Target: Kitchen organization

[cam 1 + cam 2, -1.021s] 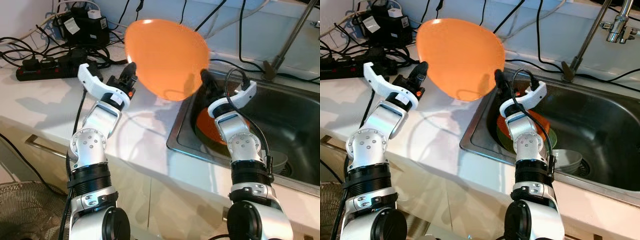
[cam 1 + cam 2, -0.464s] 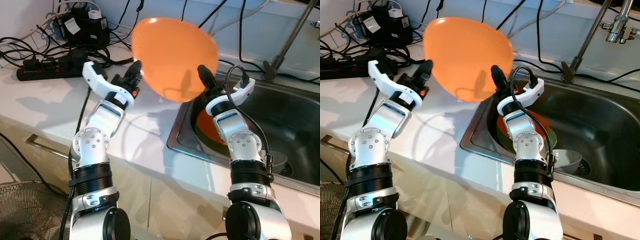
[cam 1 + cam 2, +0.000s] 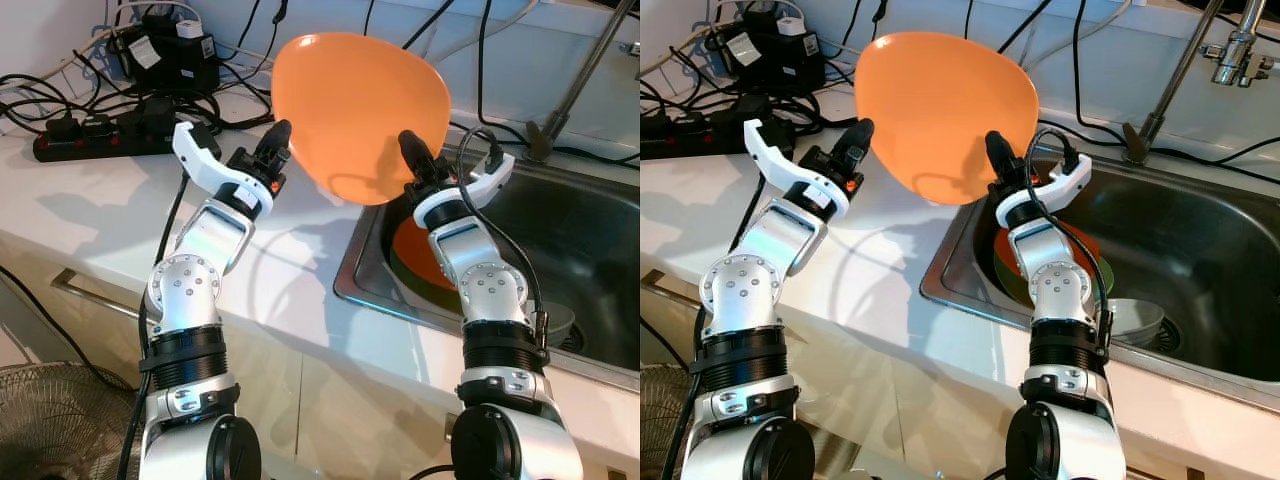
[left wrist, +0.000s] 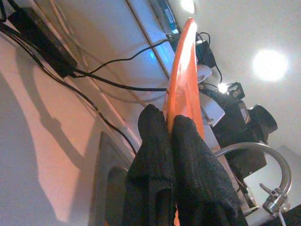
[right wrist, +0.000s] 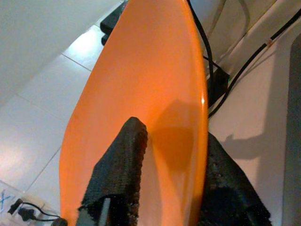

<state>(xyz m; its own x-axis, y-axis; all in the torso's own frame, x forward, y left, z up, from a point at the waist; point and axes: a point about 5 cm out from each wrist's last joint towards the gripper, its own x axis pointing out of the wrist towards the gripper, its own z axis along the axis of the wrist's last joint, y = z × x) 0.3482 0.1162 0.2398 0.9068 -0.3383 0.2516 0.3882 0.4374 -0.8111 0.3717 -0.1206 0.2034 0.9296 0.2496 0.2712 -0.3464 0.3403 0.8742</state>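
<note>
An orange plate (image 3: 358, 112) is held up on edge above the white surface (image 3: 90, 215), just left of the steel sink (image 3: 590, 250), with only the left hand pinched on its rim. The left hand (image 3: 272, 160) grips the plate's left edge; in the left wrist view its 2 black fingers (image 4: 155, 141) press flat against either face of the thin orange rim. The right hand (image 3: 412, 160) is open around the lower right edge, 1 finger in front of the inner face and 1 behind it, as the right wrist view shows. Down in the sink lie another orange plate (image 3: 415, 255), a green dish beneath it (image 3: 1008, 277) and a pale bowl (image 3: 1137, 320). Behind the arms a black power strip (image 3: 80, 135) and tangled cables rest on the surface beside a black box with white labels (image 3: 165, 48), their writing too small to read. A faucet (image 3: 1230, 50) stands at the back.
</note>
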